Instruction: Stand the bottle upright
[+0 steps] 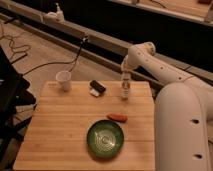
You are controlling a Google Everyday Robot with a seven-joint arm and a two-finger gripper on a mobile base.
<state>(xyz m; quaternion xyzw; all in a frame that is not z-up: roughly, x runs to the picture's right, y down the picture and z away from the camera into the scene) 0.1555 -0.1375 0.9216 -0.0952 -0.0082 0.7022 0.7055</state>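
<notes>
The bottle's neighbours share a wooden table (60, 130). Nearest us we see a green bowl (89, 139), and just beyond it a small orange piece (117, 117). Farther back the bottle is upright near the right edge, with a black-and-white block (96, 88) to its left and a white cup (63, 80) farther left. The gripper (125, 77) sits directly over the bottle's top; we cannot tell whether it is clamped or released.

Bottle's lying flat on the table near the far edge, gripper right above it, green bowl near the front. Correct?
Not quite. The camera view shows the bottle is not lying flat: it is upright near the far edge of the table. The rest holds: the gripper is right above it and the green bowl sits near the front.
</notes>
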